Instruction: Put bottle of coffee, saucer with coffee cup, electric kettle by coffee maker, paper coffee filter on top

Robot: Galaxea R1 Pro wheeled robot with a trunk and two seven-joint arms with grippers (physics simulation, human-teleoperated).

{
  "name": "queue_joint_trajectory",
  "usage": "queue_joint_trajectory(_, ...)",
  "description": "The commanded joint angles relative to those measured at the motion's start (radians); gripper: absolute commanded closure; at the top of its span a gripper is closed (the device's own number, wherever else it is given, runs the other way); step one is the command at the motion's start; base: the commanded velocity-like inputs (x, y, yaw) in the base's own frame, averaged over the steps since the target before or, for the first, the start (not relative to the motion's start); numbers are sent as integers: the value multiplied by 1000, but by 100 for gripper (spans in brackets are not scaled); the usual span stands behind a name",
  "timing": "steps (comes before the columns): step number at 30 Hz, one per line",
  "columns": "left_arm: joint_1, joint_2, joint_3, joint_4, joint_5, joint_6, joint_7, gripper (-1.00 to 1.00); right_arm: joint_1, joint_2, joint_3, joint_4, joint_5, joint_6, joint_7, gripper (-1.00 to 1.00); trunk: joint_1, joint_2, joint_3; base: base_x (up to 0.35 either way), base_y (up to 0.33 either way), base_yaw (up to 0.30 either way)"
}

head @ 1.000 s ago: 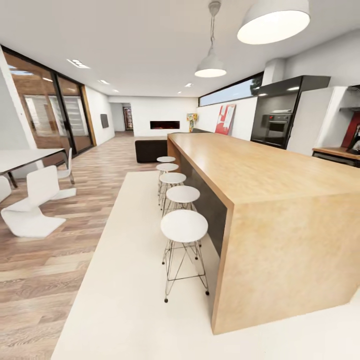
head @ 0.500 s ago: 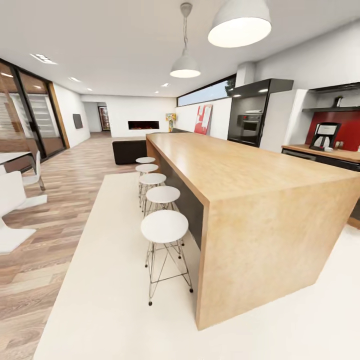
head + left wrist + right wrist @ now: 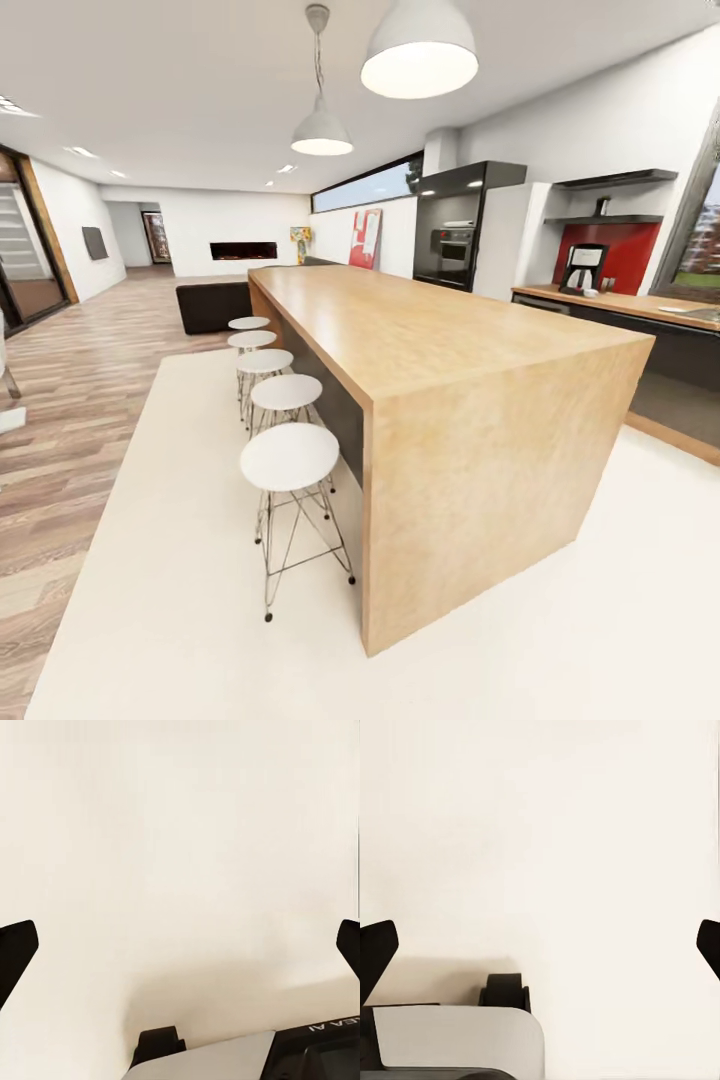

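Far off at the right of the head frame: coffee maker (image 3: 583, 268) standing on the kitchen worktop (image 3: 640, 303) before a red backsplash, kitchen shelf (image 3: 604, 219) above it. Wooden island (image 3: 440, 350) centre, white stools (image 3: 289, 457) at its left. Left tool (image 3: 180, 945) and right tool (image 3: 540, 945) both spread wide apart, empty, over pale floor.

Left pincer (image 3: 180, 945): wide open; both dark fingertips (image 3: 15, 952) sit at opposite edges of the left wrist view, nothing between them.
Right pincer (image 3: 540, 945): wide open likewise; dark fingertips (image 3: 375, 952) far apart, gap empty.
Pose: both pincers point downward, over the robot's own grey base (image 3: 457, 1039) and black wheel (image 3: 505, 991).
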Motion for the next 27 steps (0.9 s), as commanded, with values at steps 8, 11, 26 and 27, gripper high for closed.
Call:
queue_joint_trajectory(8,1,0,1,-3,-8,-1,1,-100,-1,-3,0,1,3,-1,2,-100,0,0,-1,0,0,-47)
queue_joint_trajectory(11,1,0,0,-3,-8,-1,0,-100,-1,-3,0,1,3,-1,2,-100,0,0,-1,23,-2,-7)
queue_joint_trajectory(26,1,0,-1,-3,-9,-1,1,-100,-1,-3,0,1,3,-1,1,-100,0,0,-1,208,-136,-169)
queue_joint_trajectory(27,1,0,0,-3,-9,-1,1,-100,-1,-3,0,1,3,-1,1,-100,0,0,-1,238,-168,-256)
